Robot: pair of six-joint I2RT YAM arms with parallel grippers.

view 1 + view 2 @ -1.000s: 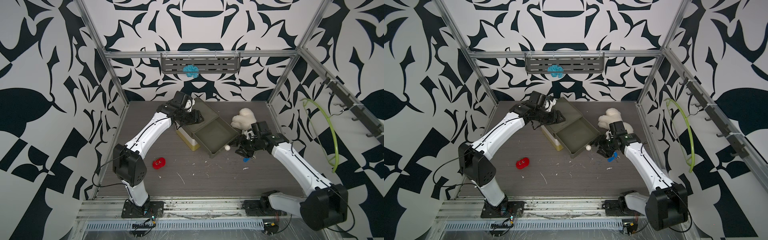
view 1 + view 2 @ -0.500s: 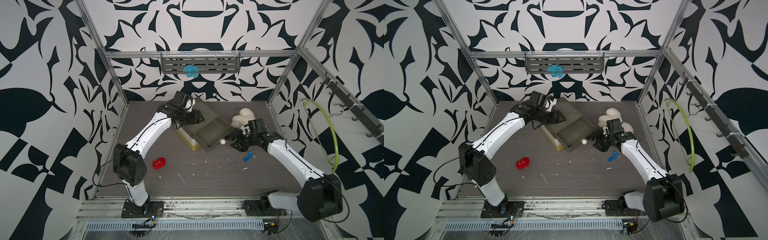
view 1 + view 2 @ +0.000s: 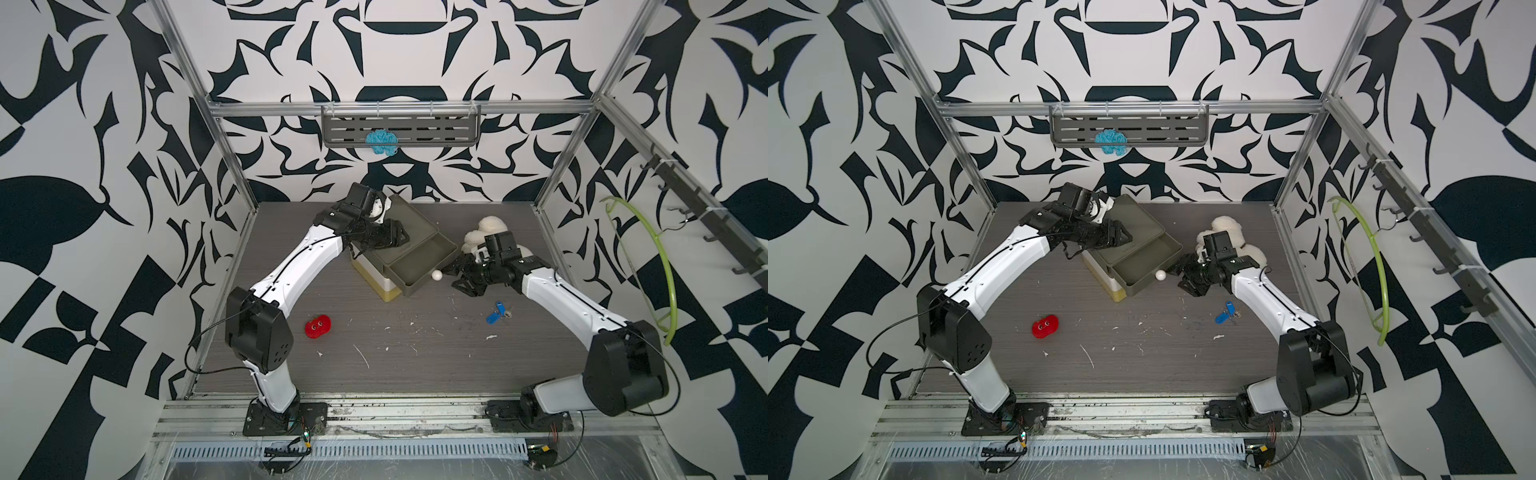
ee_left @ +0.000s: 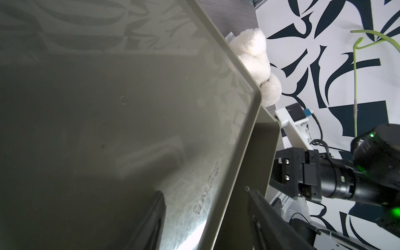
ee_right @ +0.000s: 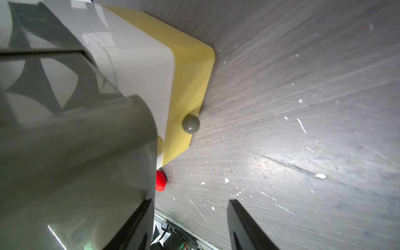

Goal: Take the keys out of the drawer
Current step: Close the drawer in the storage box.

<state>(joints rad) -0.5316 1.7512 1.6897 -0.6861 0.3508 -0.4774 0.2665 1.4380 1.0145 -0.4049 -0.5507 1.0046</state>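
Note:
The keys (image 3: 496,312) (image 3: 1225,311), with blue tags, lie on the table right of the small chest (image 3: 380,282). Its olive top drawer (image 3: 419,286) (image 3: 1148,282) (image 5: 75,151) stands partly out, and nothing shows inside it. My right gripper (image 3: 455,276) (image 3: 1181,272) (image 5: 190,201) is open at the drawer's front, beside the white knob (image 3: 436,274); one finger is against the drawer front, the other over bare table. My left gripper (image 3: 401,240) (image 3: 1127,239) (image 4: 204,192) is open on the chest's top (image 4: 129,108), straddling its rim.
A red round-eyed toy (image 3: 318,326) (image 5: 160,180) lies front left of the chest. A white plush (image 3: 490,232) (image 4: 255,54) sits behind my right wrist. The lower yellow drawer has a grey knob (image 5: 191,124). A green hanger (image 3: 665,266) hangs on the right wall.
My right gripper has moved from above the keys back and left to the drawer front. The drawer has slid partway into the chest. The keys stay on the table; the left arm is still.

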